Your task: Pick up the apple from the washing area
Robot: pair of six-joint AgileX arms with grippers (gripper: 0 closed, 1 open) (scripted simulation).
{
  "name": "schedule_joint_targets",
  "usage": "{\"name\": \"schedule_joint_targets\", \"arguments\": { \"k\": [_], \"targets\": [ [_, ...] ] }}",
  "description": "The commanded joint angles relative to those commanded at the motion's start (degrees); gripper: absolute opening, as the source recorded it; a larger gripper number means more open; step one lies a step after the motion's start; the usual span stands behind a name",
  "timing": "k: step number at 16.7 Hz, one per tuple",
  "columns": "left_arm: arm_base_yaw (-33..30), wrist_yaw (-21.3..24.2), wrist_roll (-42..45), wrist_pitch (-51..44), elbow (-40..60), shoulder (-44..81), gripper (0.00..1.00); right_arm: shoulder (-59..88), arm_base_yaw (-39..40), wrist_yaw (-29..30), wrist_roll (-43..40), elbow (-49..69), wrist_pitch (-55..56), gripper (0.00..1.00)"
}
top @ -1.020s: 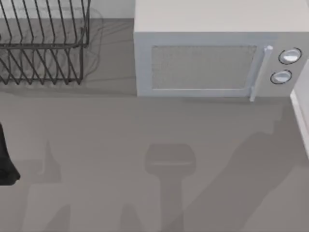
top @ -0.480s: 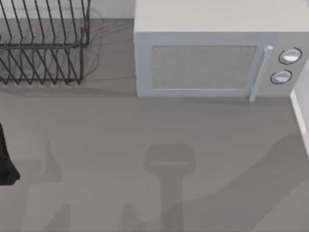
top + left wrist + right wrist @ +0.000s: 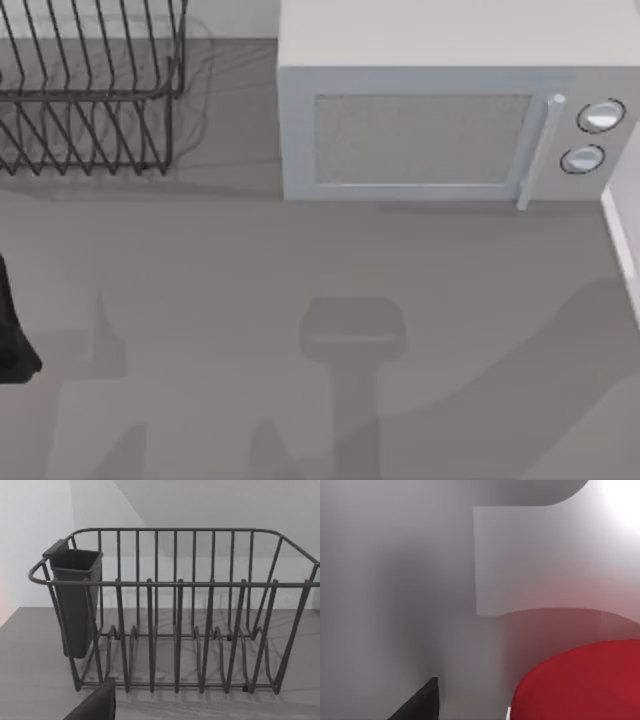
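A: Start from above. What is on the table?

B: A white microwave (image 3: 450,120) with its door closed at the back, a wire dish rack (image 3: 90,90) in the back left corner, and bare grey table (image 3: 300,260) in front of both. A dark piece of my left arm (image 3: 12,335) sits at the left edge. There is no red anywhere on that surface.

A: And the left wrist camera?

B: It faces the dish rack (image 3: 175,615) head-on; its slots are empty and a dark cutlery cup (image 3: 75,600) hangs on one end. A dark finger tip (image 3: 97,705) pokes into the frame, but I cannot tell whether that hand is spread or closed.

A: The right wrist camera?

B: The apple (image 3: 580,680) sits very close to the lens inside a pale, smooth-walled basin (image 3: 420,580), apparently the washing area. One dark finger (image 3: 420,702) shows beside it and apart from it; whether the pair is spread or together I cannot tell.

A: How will it handle?

B: I'd judge it light, firm and smooth, so rather slippery. Grip across its widest middle, squarely, or it may squirt out.
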Motion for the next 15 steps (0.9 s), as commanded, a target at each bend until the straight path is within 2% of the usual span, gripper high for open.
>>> {"name": "schedule_joint_targets", "arguments": {
  "k": [8,15],
  "targets": [
    [0.0,0.0,0.0,0.0,0.0,0.0,1.0,0.0,0.0,0.0,0.0,0.0,0.0,0.02],
    [0.0,0.0,0.0,0.0,0.0,0.0,1.0,0.0,0.0,0.0,0.0,0.0,0.0,0.0]
  ]
}}
